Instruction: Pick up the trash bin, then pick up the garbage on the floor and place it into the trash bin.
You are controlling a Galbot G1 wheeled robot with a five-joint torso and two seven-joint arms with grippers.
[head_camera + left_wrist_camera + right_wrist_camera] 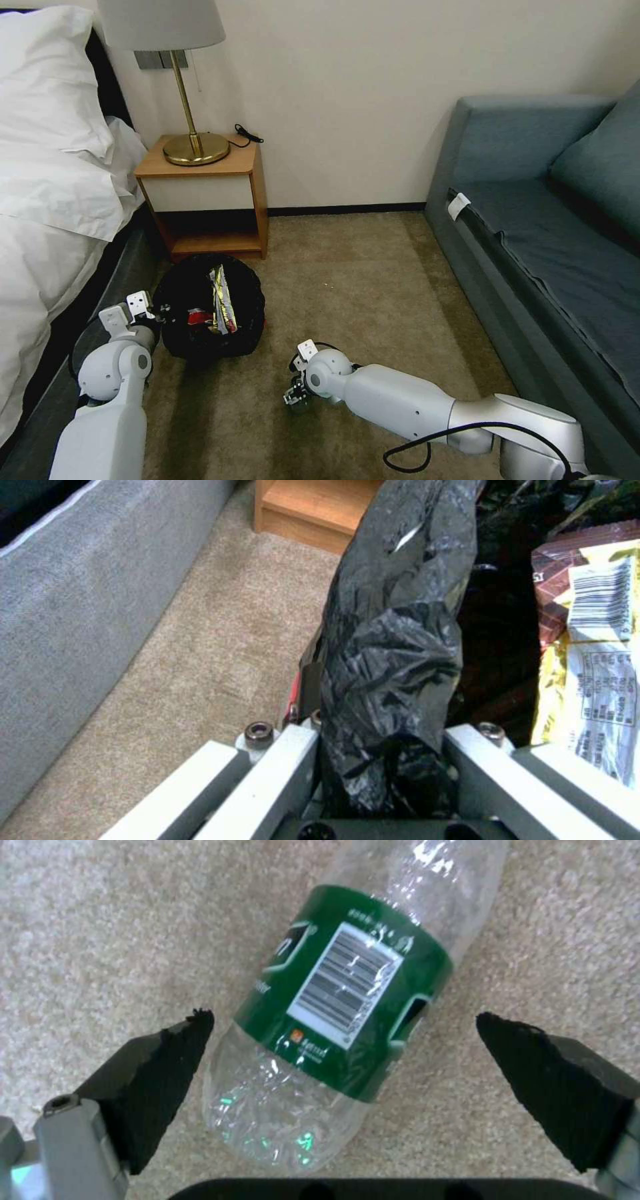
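Observation:
The trash bin (pixel 175 313), lined with a black bag, is held up off the carpet near the nightstand. My left gripper (pixel 159 313) is shut on its bag-covered rim (pixel 390 645). In the left wrist view, that gripper (pixel 383 735) has the crinkled plastic between its fingers. Inside the bin lie a yellow-green wrapper (pixel 223 303) and a red-and-white packet (pixel 199 317). My right gripper (pixel 295 395) is low over the carpet. In the right wrist view it (pixel 345 1021) stands open around a clear bottle with a green label (pixel 347 985), which lies flat between the black pads, apart from both.
A bed (pixel 47 200) runs along the left. A wooden nightstand (pixel 207 193) with a brass lamp (pixel 193 143) stands behind the bin. A blue-grey sofa (pixel 533 253) lines the right side. Open carpet (pixel 360 287) lies between them.

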